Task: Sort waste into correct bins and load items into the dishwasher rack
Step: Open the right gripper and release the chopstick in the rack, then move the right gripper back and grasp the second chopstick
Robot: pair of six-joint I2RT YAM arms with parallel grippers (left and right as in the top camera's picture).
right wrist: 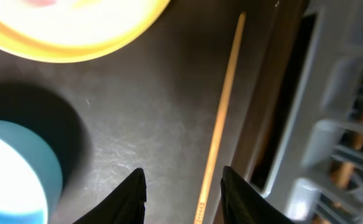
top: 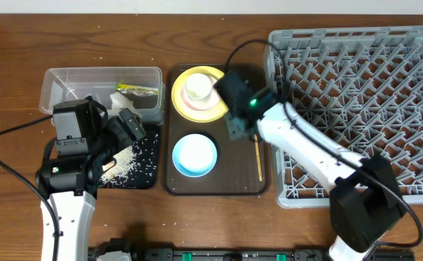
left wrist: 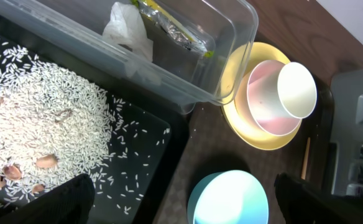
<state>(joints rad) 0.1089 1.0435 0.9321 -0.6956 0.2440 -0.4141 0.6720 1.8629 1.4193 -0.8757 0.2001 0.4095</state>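
1. My right gripper (right wrist: 183,176) is down low over the dark brown serving tray (top: 219,185), near its right edge, close to the dishwasher rack (top: 356,72).
2. Its fingers are apart, one on each side of a wooden chopstick (right wrist: 222,118) lying flat on the tray. Nothing is pinched; the stick runs through the gap, nearer one finger than the other.
3. From above, that chopstick lies lengthwise along the tray's right side, just beside the rack wall.
4. The yellow plate (left wrist: 259,142) sits at the far end of the tray. On it is a pink bowl (left wrist: 262,112), and the small white cup (left wrist: 296,89) is in that.
5. The light blue bowl (top: 195,154) is at the near end of the tray, apart from the plate.
6. My left gripper (left wrist: 181,183) is spread wide and holds nothing, hanging above the black tray (left wrist: 150,155).
7. White rice scraps (left wrist: 38,118) are heaped in that tray, with loose grains scattered round the heap.
8. The clear tub (top: 59,80) just behind it has the crumpled tissue (left wrist: 128,34) and the green-and-yellow wrapper (left wrist: 175,28) inside.
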